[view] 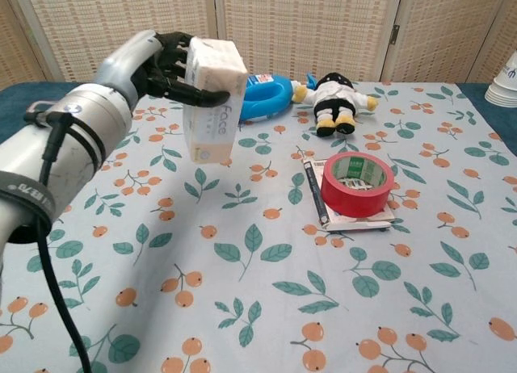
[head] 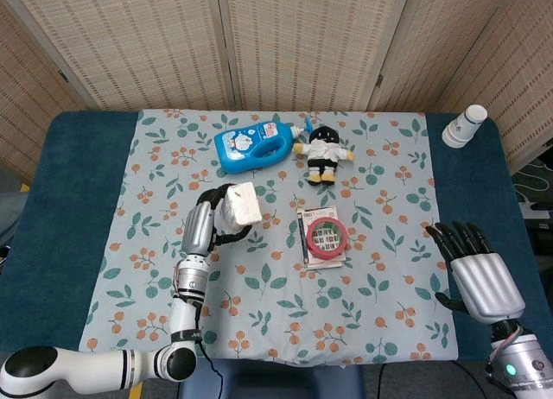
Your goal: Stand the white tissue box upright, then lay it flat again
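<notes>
My left hand (head: pixel 210 218) (view: pixel 166 62) grips the white tissue box (head: pixel 243 205) (view: pixel 213 98) and holds it in the air above the floral cloth, left of centre. In the chest view the box hangs upright on its short end, tilted a little, with its printed face toward the camera. Its bottom edge is clear of the cloth. My right hand (head: pixel 477 274) hovers at the table's right front edge, fingers spread and nothing in it.
A blue detergent bottle (head: pixel 253 144) (view: pixel 250 97) and a small plush doll (head: pixel 322 153) (view: pixel 333 102) lie at the back. A red tape roll (head: pixel 326 235) (view: pixel 356 183) sits on a booklet with a dark spine. A white paper cup (head: pixel 464 125) stands at the back right.
</notes>
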`<action>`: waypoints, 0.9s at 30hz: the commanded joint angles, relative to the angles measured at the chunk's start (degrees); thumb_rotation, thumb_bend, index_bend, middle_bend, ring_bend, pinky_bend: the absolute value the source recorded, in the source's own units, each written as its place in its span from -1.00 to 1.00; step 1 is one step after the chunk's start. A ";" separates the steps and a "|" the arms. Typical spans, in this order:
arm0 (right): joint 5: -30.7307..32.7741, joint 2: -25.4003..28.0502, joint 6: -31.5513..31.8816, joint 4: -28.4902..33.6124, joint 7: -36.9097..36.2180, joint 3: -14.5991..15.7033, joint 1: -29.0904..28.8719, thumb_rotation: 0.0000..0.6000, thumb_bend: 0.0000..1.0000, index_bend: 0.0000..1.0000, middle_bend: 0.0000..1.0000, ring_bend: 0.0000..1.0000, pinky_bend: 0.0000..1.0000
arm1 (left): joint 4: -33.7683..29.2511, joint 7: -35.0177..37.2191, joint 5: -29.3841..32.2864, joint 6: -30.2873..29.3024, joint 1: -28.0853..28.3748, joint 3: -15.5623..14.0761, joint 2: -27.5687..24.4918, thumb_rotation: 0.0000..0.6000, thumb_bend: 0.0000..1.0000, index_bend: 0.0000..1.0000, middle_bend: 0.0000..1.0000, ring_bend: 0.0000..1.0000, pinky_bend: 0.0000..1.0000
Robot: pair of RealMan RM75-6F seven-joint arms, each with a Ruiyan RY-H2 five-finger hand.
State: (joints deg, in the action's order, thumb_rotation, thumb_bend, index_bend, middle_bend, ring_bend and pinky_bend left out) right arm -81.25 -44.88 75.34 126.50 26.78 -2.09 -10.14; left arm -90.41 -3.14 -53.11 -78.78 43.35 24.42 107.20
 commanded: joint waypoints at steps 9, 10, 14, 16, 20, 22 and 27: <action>0.78 -0.28 -0.05 0.00 0.38 0.08 -0.17 1.00 -0.78 -0.86 -0.88 -1.00 -0.94 | 11.45 23.38 -10.80 2.56 -8.42 -1.08 2.88 1.00 -0.42 -0.40 -0.23 -0.64 -0.77; 1.01 -0.33 -0.12 -0.06 0.36 0.03 -0.26 1.00 -0.78 -0.86 -0.88 -1.00 -0.94 | 13.83 23.62 -11.67 2.30 -8.43 -1.65 3.62 1.00 -0.42 -0.41 -0.25 -0.64 -0.77; 2.17 -0.50 -0.59 -0.39 0.43 -0.17 -0.64 1.00 -0.78 -0.86 -0.88 -1.00 -0.94 | 20.50 25.62 -13.60 2.21 -8.62 -2.91 5.72 1.00 -0.43 -0.45 -0.29 -0.66 -0.77; 2.85 -0.51 -0.89 -0.45 0.25 -0.28 -0.85 1.00 -0.78 -0.86 -0.88 -1.00 -0.94 | 23.22 27.08 -14.36 2.26 -8.80 -3.24 6.60 1.00 -0.43 -0.46 -0.30 -0.68 -0.77; 3.45 -0.66 -1.24 -0.69 0.31 -0.36 -1.19 1.00 -0.78 -0.86 -0.88 -1.00 -0.94 | 26.99 29.59 -15.02 2.68 -9.28 -3.52 7.97 1.00 -0.44 -0.50 -0.35 -0.72 -0.77; 3.67 -0.75 -1.46 -0.77 0.43 -0.31 -1.34 1.00 -0.78 -0.86 -0.88 -1.00 -0.94 | 28.63 30.60 -15.13 3.10 -9.66 -3.77 8.57 1.00 -0.45 -0.52 -0.36 -0.73 -0.77; 3.86 -0.82 -1.63 -0.64 0.39 -0.19 -1.52 1.00 -0.78 -0.86 -0.88 -1.00 -0.94 | 31.02 31.80 -14.74 4.99 -10.35 -3.99 9.25 1.00 -0.45 -0.52 -0.37 -0.73 -0.77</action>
State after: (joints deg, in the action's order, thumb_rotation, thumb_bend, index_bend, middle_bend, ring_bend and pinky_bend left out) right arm -77.39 -45.71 73.72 125.86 27.17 -2.28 -11.65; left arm -59.85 28.48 -67.83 -74.19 33.22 20.64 116.26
